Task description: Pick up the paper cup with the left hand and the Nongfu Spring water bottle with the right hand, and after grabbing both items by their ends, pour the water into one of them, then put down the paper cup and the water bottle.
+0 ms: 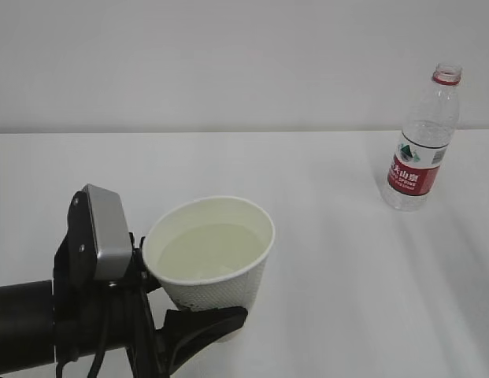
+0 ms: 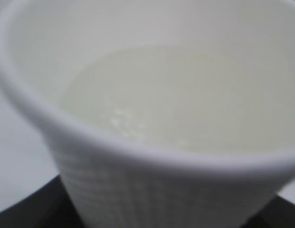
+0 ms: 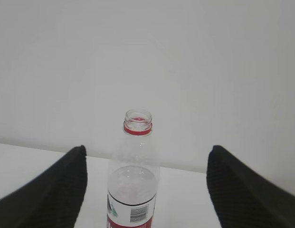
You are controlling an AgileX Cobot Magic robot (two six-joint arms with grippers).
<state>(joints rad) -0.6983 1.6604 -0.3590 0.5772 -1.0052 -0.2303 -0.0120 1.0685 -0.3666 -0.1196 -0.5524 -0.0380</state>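
We see our left hand [image 1: 193, 303] gripping the white, water-filled paper cup [image 1: 215, 264]; our right hand [image 3: 145, 190] gapes toward the uncapped bottle [image 3: 134, 175], untouched.

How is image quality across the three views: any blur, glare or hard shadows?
Left wrist view: the paper cup fills the frame, soft and out of focus. Exterior view: sharp, even light, only faint shadows on the table. Right wrist view: the water bottle is clear, without strong glare; the tool's fingers are dark and blurred.

The bottle [image 1: 420, 150] label [image 1: 413, 171] bears white Chinese characters; a barcode beside them.
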